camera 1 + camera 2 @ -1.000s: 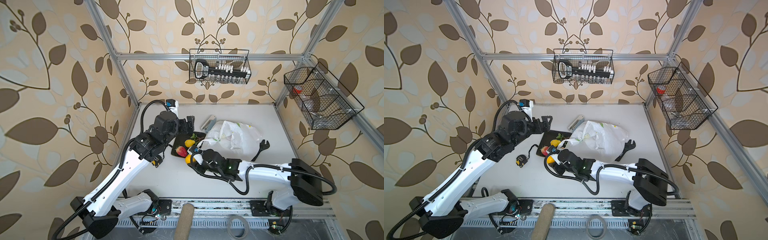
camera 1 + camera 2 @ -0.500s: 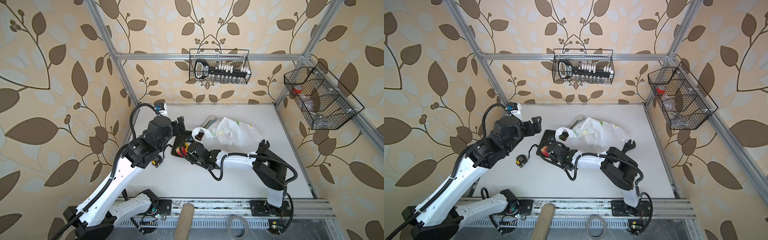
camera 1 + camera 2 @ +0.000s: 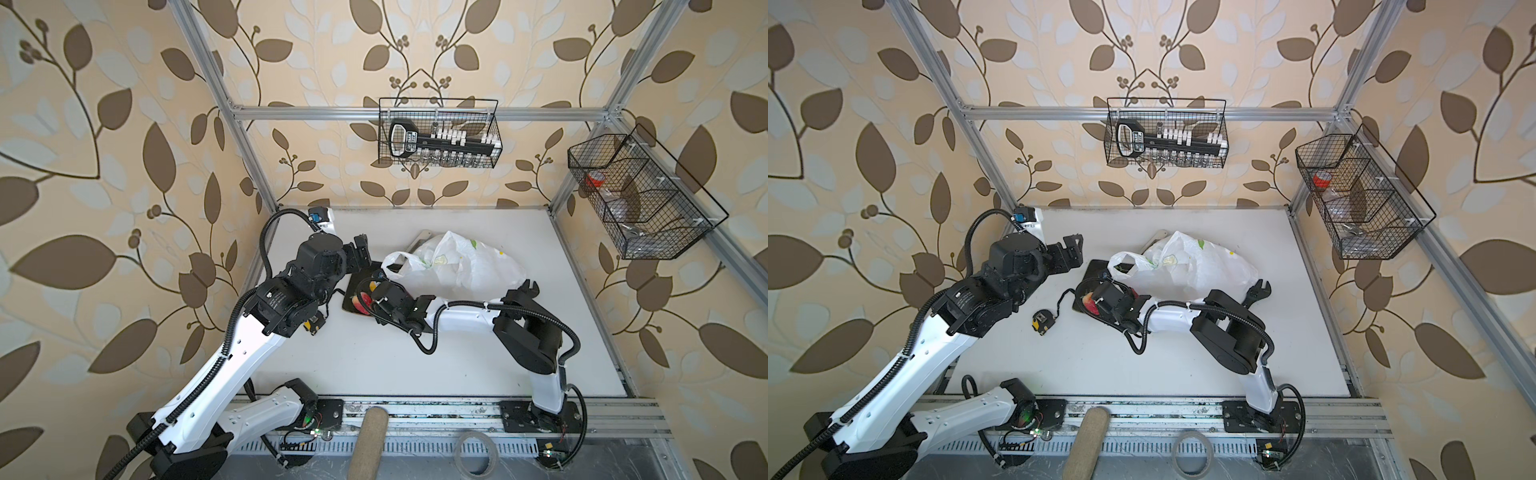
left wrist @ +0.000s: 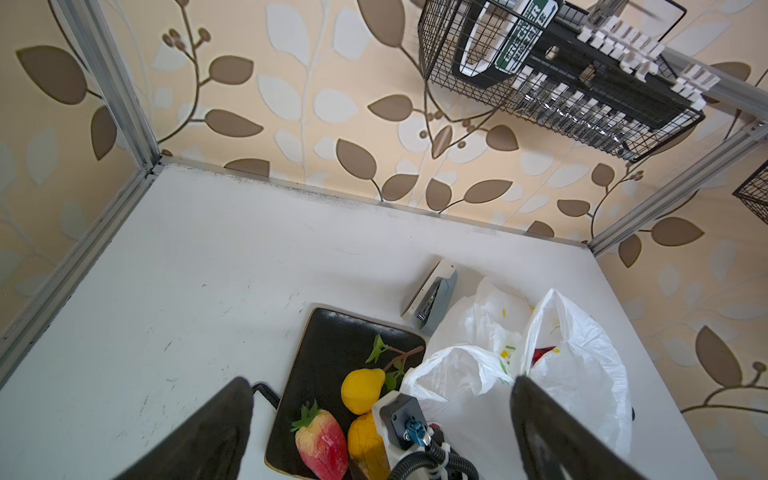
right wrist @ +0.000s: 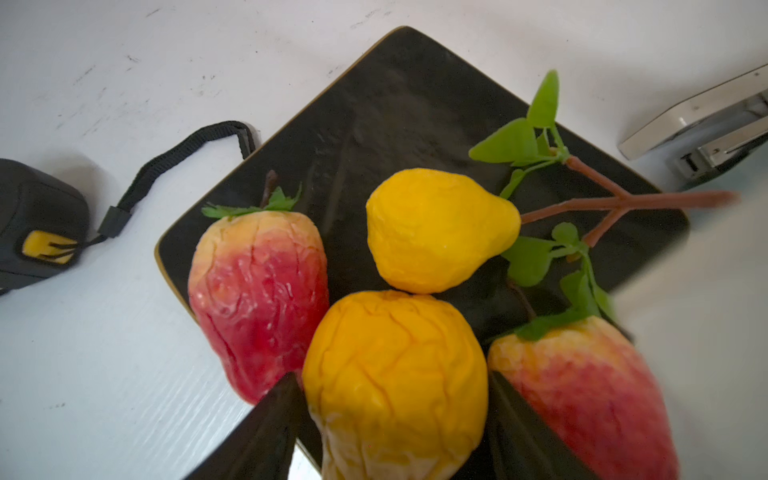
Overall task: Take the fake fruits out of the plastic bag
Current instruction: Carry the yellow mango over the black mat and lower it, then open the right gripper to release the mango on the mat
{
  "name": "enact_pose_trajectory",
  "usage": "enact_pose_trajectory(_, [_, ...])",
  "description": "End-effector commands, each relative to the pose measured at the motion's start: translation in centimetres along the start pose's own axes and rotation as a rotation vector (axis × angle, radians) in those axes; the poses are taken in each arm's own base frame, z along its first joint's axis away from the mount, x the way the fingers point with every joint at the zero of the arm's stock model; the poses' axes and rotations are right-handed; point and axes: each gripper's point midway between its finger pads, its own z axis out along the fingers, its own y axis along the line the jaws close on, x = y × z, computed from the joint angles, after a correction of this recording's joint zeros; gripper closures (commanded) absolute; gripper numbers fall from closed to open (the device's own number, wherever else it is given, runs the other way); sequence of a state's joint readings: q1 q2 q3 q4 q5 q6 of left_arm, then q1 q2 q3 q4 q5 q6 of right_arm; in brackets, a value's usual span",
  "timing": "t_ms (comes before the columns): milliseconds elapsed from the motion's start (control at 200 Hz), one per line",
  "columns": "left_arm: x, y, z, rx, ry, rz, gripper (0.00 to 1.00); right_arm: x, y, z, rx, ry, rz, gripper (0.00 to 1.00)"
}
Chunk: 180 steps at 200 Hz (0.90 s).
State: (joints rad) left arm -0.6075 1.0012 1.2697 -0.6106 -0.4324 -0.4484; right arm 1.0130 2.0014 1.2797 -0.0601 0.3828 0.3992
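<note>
Four glossy plastic fake fruits (image 5: 436, 228) out on dark square plate (image 5: 395, 104), more showing red inside crinkly white lemon-print plastic bag (image 4: 582, 374) at plate's edge; right fingers (image 5: 266, 428) part-open flanking wrinkled orange fruit (image 5: 395, 374), likely setting it down, grip unclear; left fingers (image 3: 1074, 251) wide, empty, standing off for room.

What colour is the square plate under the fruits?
Square plate: black, thin tan edge; clearest in right wrist view.

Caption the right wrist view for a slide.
Right gripper straddles the orange fruit on the dark plate, beside a yellow pear.
</note>
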Motion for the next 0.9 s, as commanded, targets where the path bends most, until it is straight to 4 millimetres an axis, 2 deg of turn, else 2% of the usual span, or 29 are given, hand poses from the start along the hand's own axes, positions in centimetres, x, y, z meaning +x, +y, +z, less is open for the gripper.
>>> enact_pose_trajectory(0, [-0.8,0.9,-0.5,-0.032,-0.040,-0.028,0.04,-1.8,0.3,-1.0,-0.014,-0.036,0.013,0.28])
enact_pose_trajectory(180, [-1.1,0.7,-0.5,-0.028,-0.045,-0.024,0.05,-3.5,1.3,-4.3,-0.089,-0.101,0.033,0.25])
enact_pose_trajectory(386, [-1.4,0.5,-0.5,-0.021,-0.051,-0.026,0.05,-5.1,3.1,-10.8,-0.237,-0.204,0.023,0.26])
enact_pose_trajectory(501, [-1.3,0.3,-0.3,-0.018,-0.047,-0.025,0.05,-5.4,2.7,-14.6,-0.277,-0.267,0.014,0.28])
enact_pose_trajectory(581, [-1.1,0.0,-0.1,-0.005,-0.037,-0.023,0.05,-5.3,1.3,-16.9,-0.266,-0.302,0.027,0.31])
enact_pose_trajectory(731, [0.3,-1.7,0.9,0.083,0.016,-0.005,0.04,-4.4,-4.0,-19.5,-0.114,-0.351,0.096,0.40])
enact_pose_trajectory(806, [1.7,-3.3,1.7,0.156,0.080,0.014,0.04,-3.4,-6.9,-19.5,-0.016,-0.330,0.136,0.46])
enact_pose_trajectory(896, [3.8,-5.5,2.7,0.249,0.182,0.042,0.04,-2.1,-10.1,-18.2,0.077,-0.255,0.224,0.52])
